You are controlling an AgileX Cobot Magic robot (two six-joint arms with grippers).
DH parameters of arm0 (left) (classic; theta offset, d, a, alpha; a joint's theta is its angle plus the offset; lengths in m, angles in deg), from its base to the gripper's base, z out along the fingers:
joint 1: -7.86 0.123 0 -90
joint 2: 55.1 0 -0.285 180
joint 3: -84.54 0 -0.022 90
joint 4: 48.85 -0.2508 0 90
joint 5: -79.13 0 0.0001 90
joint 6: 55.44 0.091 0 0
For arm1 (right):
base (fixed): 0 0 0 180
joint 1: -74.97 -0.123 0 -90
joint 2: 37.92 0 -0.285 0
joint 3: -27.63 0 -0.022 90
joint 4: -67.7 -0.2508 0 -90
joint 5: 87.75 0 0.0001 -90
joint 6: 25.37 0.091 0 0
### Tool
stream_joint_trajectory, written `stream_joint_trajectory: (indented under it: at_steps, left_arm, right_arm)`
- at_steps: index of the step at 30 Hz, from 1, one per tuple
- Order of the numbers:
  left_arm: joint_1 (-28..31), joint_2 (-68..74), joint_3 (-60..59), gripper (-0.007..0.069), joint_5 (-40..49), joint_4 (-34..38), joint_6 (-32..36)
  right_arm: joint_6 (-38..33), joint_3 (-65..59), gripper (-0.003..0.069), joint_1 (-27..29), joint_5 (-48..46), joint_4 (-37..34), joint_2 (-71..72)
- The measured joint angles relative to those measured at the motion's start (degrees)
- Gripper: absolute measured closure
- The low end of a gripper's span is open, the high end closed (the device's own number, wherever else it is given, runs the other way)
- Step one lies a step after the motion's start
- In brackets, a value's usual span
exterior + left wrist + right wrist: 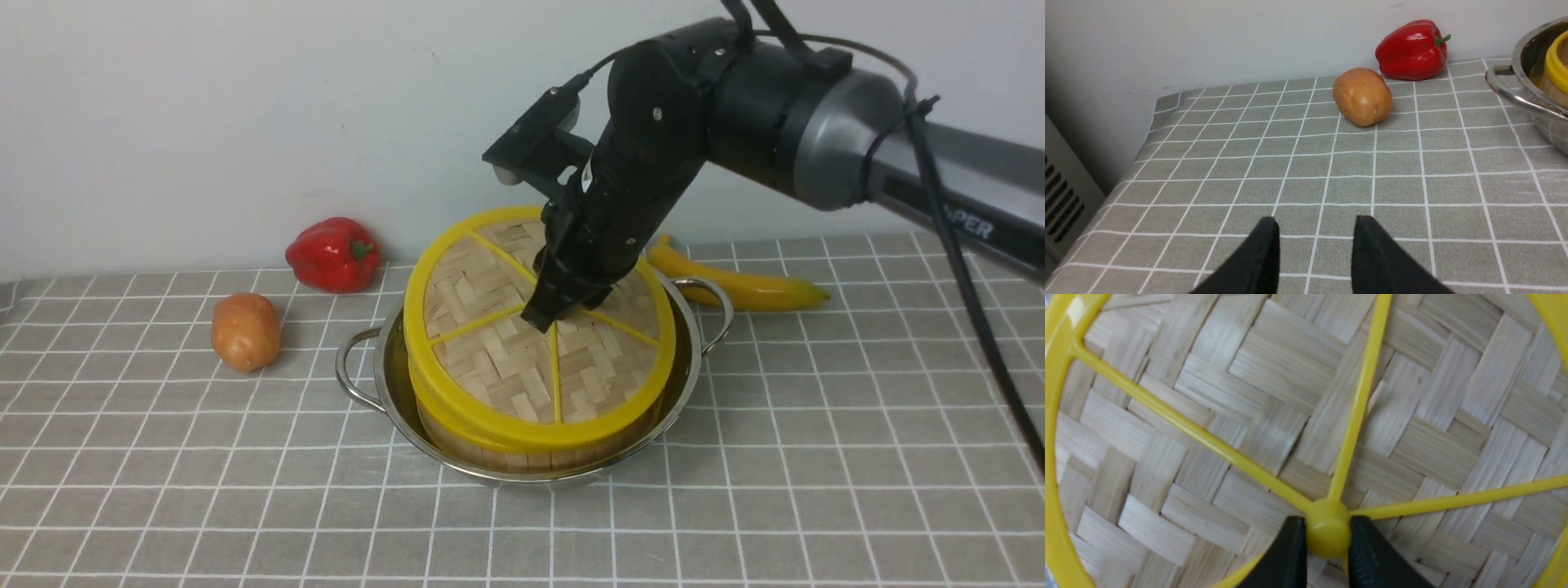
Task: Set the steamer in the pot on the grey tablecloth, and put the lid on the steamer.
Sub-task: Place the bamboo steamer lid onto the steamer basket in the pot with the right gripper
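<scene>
now the steamer sits inside the pot on the grey cloth, around the middle of the surface, a bit toward the far edge. the lid lies on top of the steamer, tilted, its far side higher. the right gripper is clamped on the hub of the lid. the left gripper hovers near the left edge with jaws apart, holding nothing. a potato and a pepper lie left of the pot, and a banana lies behind it.
</scene>
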Motion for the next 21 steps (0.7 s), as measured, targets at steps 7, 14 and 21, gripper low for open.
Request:
stream_joint_trajectory:
  at_steps: [7, 14, 21]
  left_arm:
    - [0.0, 0.0, 0.0, 0.0382, 0.0, 0.0, 0.0]
    - [0.0, 0.0, 0.0, 0.0382, 0.0, 0.0, 0.0]
    - [0.0, 0.0, 0.0, 0.0382, 0.0, 0.0, 0.0]
  right_arm:
    - [-0.7, 0.0, 0.0514, 0.0, 2.0, 0.0, -0.1]
    - [-1.3, 0.0, 0.0514, 0.0, 2.2, -0.2, -0.1]
    - [-1.5, 0.0, 0.0514, 0.0, 3.0, -0.7, -0.1]
